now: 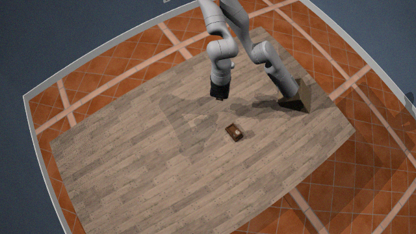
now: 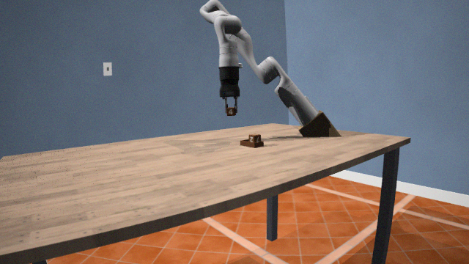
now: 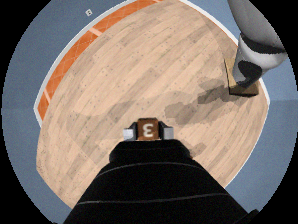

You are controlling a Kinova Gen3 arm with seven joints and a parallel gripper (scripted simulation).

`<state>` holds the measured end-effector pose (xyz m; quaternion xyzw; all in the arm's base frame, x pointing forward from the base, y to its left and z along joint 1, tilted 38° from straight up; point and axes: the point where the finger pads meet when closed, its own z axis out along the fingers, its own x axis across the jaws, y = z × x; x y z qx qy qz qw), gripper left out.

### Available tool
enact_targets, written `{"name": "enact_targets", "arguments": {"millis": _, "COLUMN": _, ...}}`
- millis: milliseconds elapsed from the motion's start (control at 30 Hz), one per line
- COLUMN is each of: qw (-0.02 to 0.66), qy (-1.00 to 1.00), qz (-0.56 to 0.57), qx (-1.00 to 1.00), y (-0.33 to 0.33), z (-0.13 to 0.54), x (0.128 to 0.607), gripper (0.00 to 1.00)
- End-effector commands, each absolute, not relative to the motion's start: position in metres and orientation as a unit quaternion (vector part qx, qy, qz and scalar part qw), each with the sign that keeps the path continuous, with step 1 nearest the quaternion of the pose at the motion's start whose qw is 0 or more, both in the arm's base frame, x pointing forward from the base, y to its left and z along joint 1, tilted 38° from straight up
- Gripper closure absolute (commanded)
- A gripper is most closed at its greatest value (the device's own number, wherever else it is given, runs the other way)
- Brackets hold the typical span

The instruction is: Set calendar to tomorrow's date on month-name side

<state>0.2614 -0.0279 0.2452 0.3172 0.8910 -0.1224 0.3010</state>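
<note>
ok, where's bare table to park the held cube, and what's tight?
Bare wood runs from the tray toward the table's near and far-from-base edges. Tight spots: the tray itself, one cube standing in it, and the strip by the arm's base. The gripper holds the other cube high above.
</note>
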Motion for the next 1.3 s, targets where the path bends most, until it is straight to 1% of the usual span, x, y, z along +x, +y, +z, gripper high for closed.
{"name": "enact_targets", "arguments": {"millis": 0, "qw": 0.299, "qy": 0.897, "qz": -0.126, "qx": 0.300, "y": -0.029, "z": 0.247, "x": 0.262, "gripper": 0.40}}
{"name": "enact_targets", "arguments": {"millis": 667, "qw": 0.279, "qy": 0.929, "qz": -0.163, "qx": 0.181, "y": -0.040, "z": 0.252, "x": 0.266, "gripper": 0.40}}
{"name": "enact_targets", "arguments": {"millis": 1267, "qw": 0.273, "qy": 0.934, "qz": -0.172, "qx": 0.151, "y": -0.042, "z": 0.254, "x": 0.266, "gripper": 0.40}}
